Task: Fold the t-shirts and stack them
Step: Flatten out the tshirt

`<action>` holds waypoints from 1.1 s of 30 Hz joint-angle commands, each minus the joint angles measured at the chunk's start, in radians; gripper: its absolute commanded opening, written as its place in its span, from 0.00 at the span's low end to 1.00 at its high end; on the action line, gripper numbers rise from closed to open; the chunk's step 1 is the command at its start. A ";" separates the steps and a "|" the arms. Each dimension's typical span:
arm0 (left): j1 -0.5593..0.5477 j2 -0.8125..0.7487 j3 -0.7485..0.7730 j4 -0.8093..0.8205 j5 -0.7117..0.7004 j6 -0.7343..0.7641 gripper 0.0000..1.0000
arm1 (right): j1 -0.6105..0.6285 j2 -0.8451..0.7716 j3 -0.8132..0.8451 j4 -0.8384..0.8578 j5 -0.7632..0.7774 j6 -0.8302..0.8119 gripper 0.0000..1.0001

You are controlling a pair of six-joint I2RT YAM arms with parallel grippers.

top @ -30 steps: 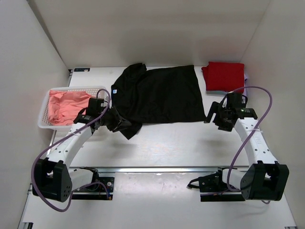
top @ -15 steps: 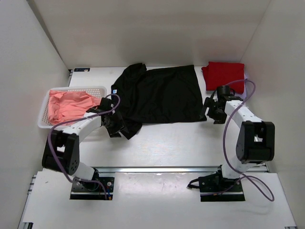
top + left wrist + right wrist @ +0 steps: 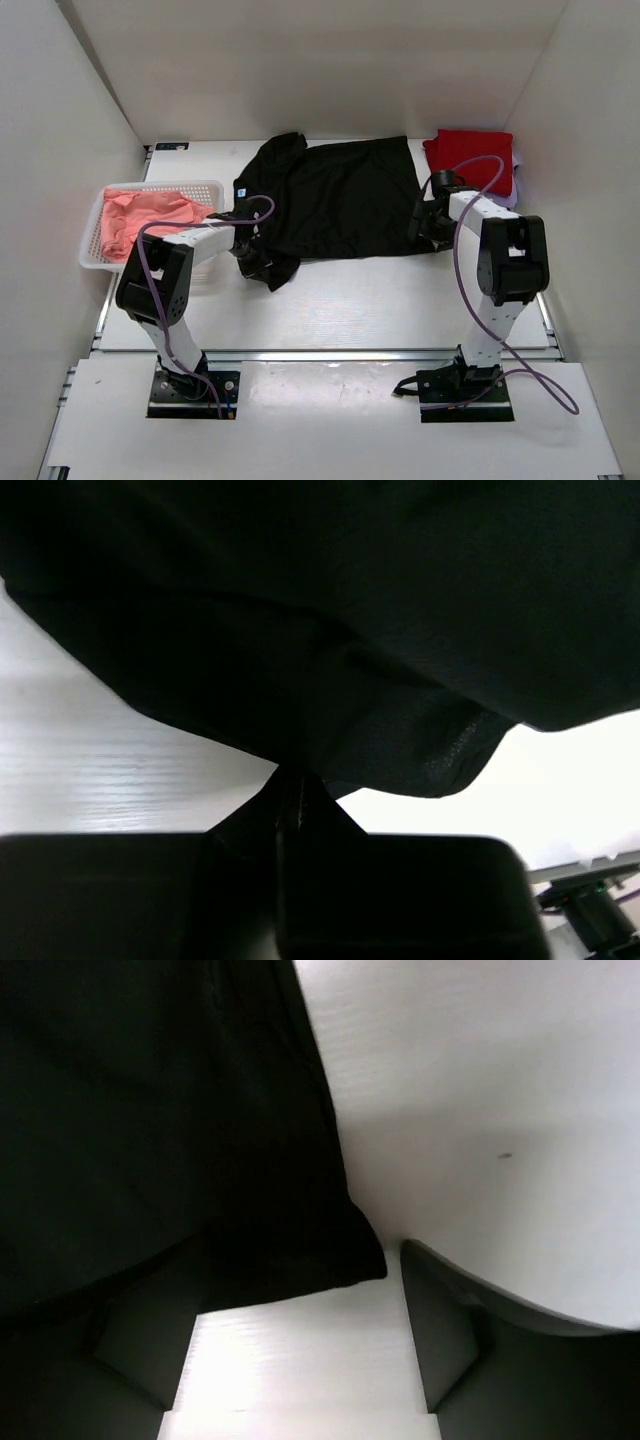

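The black t-shirt (image 3: 335,200) lies spread across the back middle of the table. My left gripper (image 3: 256,262) is at its near-left sleeve. In the left wrist view the gripper (image 3: 290,785) is shut on a fold of the black cloth (image 3: 330,630). My right gripper (image 3: 424,222) is at the shirt's near-right corner. It (image 3: 300,1335) is open, and that corner (image 3: 290,1250) lies on the table between the fingers (image 3: 445,1330). A folded red t-shirt (image 3: 468,158) lies at the back right on a pale lilac one (image 3: 516,172). Salmon-pink t-shirts (image 3: 140,222) are in the basket.
The white mesh basket (image 3: 92,240) stands at the left edge, close to my left arm. White walls close in the table on the left, back and right. The red stack is just behind my right arm.
Both arms have stretched out low towards the shirt. My right gripper has moved left from open table to the shirt's near-right corner. My left gripper has just closed on the sleeve.
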 commanded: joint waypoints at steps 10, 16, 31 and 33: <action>0.103 -0.026 0.498 -0.126 -0.046 0.018 0.00 | 0.036 0.057 0.463 -0.249 0.023 -0.046 0.00; 0.241 0.304 1.655 -0.364 0.030 -0.076 0.00 | 0.049 -0.006 0.924 -0.192 0.089 -0.091 0.00; 0.283 -0.357 1.230 -0.062 -0.056 -0.124 0.00 | 0.027 -0.706 0.522 0.017 0.074 -0.074 0.00; 0.269 -0.419 1.181 -0.011 -0.024 -0.204 0.00 | -0.040 -0.691 0.664 -0.080 -0.045 -0.072 0.00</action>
